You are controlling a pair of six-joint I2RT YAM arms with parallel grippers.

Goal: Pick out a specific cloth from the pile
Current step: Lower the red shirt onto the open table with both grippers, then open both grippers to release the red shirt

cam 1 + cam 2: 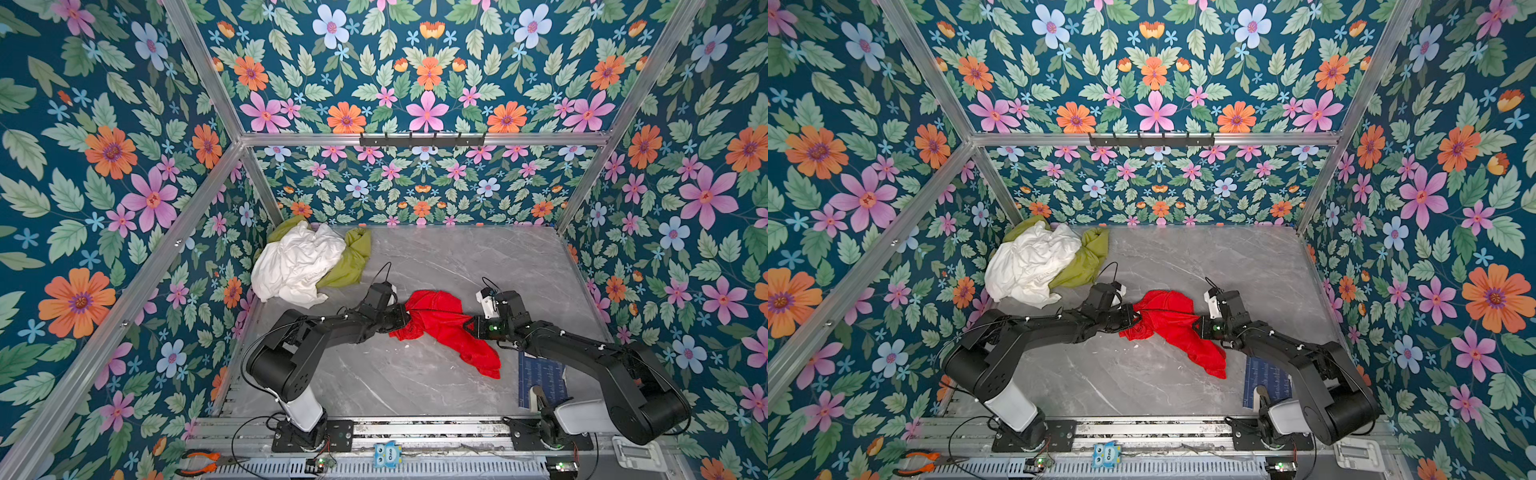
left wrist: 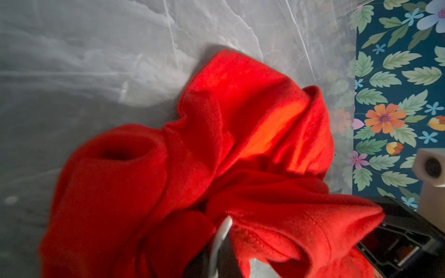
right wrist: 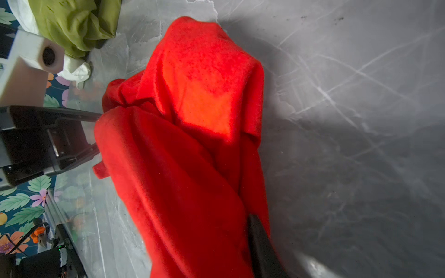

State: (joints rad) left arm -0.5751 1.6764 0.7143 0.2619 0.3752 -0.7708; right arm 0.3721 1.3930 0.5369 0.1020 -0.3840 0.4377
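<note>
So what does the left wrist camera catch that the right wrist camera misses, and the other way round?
Left wrist only: a tube-like opening in the red cloth. Right wrist only: the olive-green fabric and a bit of white fabric. Both: the red cloth up close, against the grey marbled table.

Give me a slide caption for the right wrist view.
The red cloth bunched on the grey table, apart from the olive-and-white pile.

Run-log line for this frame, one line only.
cloth: clear of pile, partly on table | left jaws: shut on cloth | right jaws: at cloth edge, grip unclear | pile: back-left corner
</note>
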